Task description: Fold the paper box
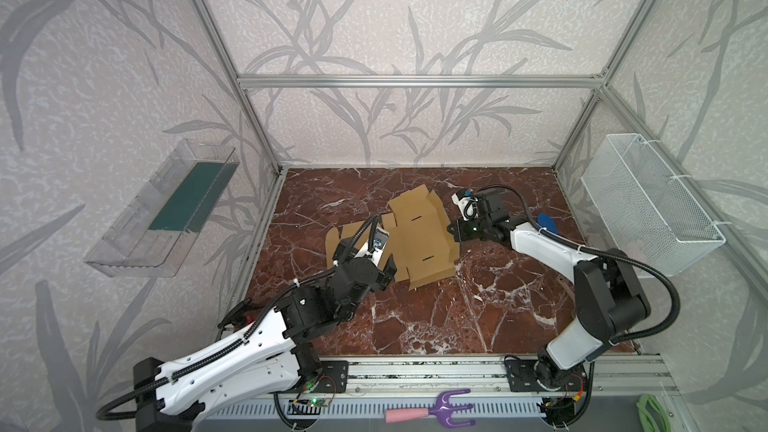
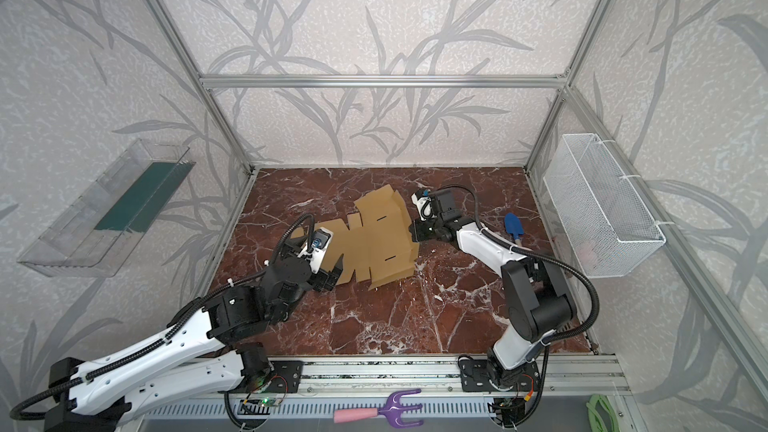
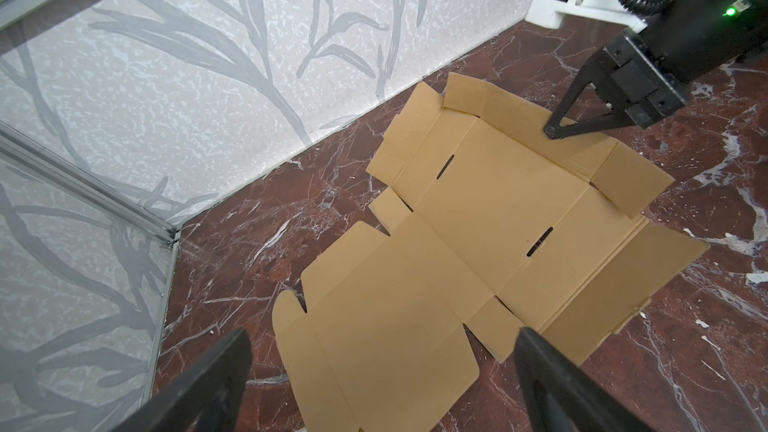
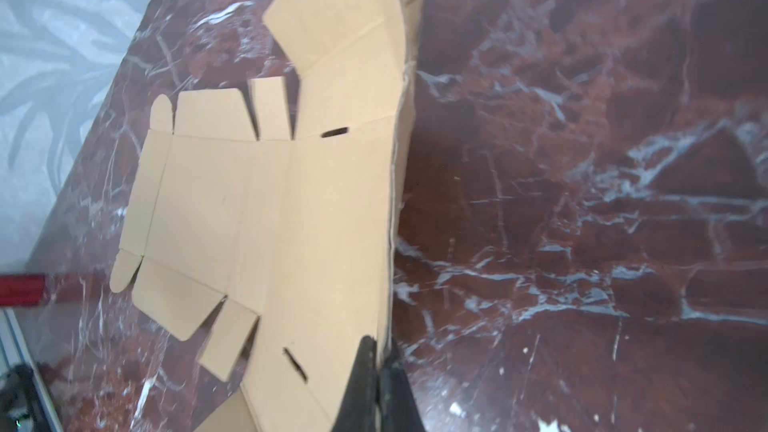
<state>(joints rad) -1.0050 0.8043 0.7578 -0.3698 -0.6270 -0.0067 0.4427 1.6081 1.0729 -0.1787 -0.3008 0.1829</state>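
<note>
The paper box (image 1: 419,238) (image 2: 374,243) is a tan cardboard cut-out lying mostly flat on the red marble floor, with slots and rounded tabs showing. Its far end flaps and right side wall stand partly raised (image 3: 478,222). My right gripper (image 1: 451,230) (image 2: 413,228) (image 4: 379,347) is shut on the raised right edge of the box, pinching the thin wall between its fingertips; its tip also shows in the left wrist view (image 3: 550,131). My left gripper (image 1: 384,274) (image 2: 332,274) (image 3: 384,336) hangs wide open over the box's left panel, holding nothing.
A blue trowel (image 1: 546,223) lies on the floor behind the right arm. A white wire basket (image 1: 648,201) hangs on the right wall and a clear plastic bin (image 1: 162,209) on the left wall. A purple hand rake (image 1: 432,409) lies beyond the front rail.
</note>
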